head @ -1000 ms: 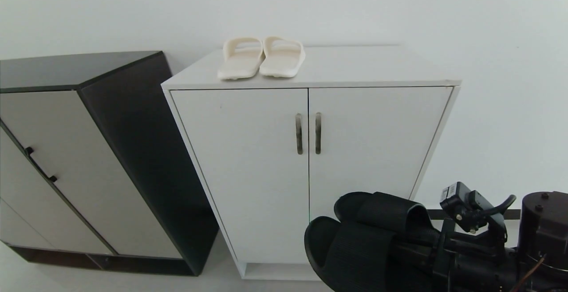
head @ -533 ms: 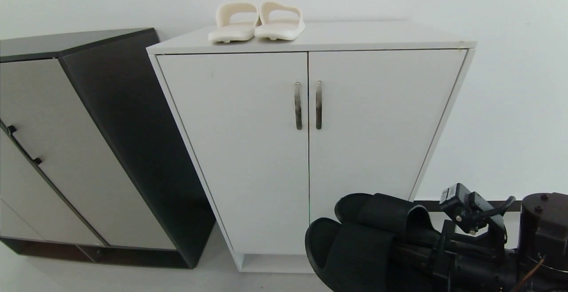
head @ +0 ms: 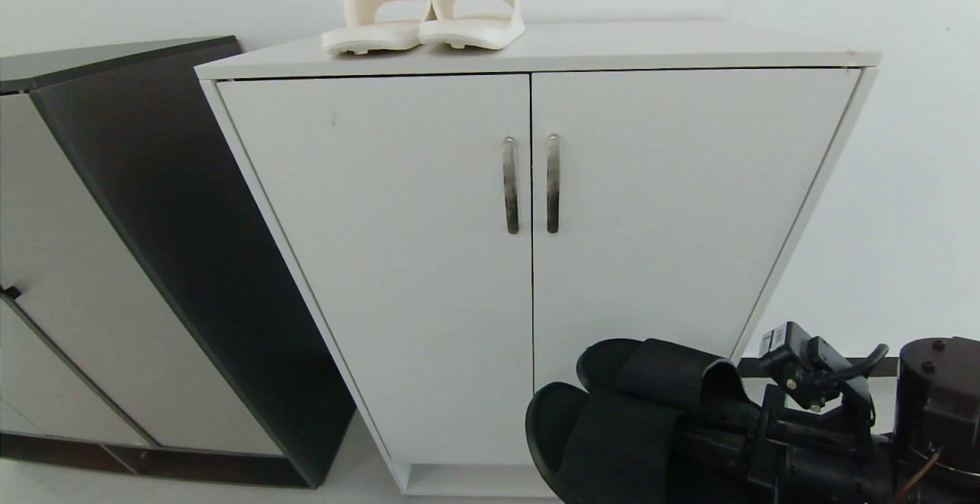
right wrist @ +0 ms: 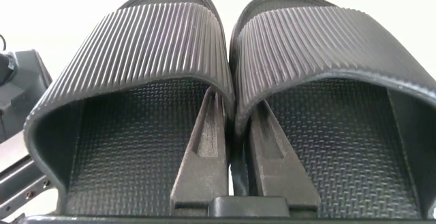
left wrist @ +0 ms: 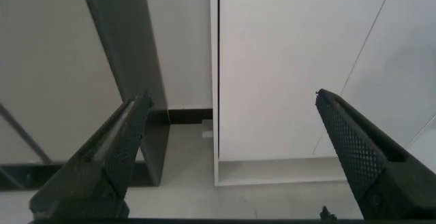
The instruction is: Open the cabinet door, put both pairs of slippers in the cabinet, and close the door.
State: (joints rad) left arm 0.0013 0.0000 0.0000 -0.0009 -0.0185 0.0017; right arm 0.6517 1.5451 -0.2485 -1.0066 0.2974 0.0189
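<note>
Hardly begun. Found both cabinet [head: 429, 274] doors shut, handles [head: 511, 184] untouched. Held the black slippers [head: 635, 420] pinched together in the right tool [right wrist: 235, 108], low before the right door. Found the left tool [left wrist: 229, 100] spread wide, holding nothing. Saw the cream slippers [head: 425, 18] up top, near the front edge. Noted a dark cabinet [head: 176, 243] just beside, likely crowding the left door's swing.

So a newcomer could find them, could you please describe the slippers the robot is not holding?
Find the white two-door cabinet standing beside the dark cabinet. On its top, left of centre, the cream slippers sit side by side. Unlike the black slippers clamped in the right gripper, they are pale and untouched.
</note>
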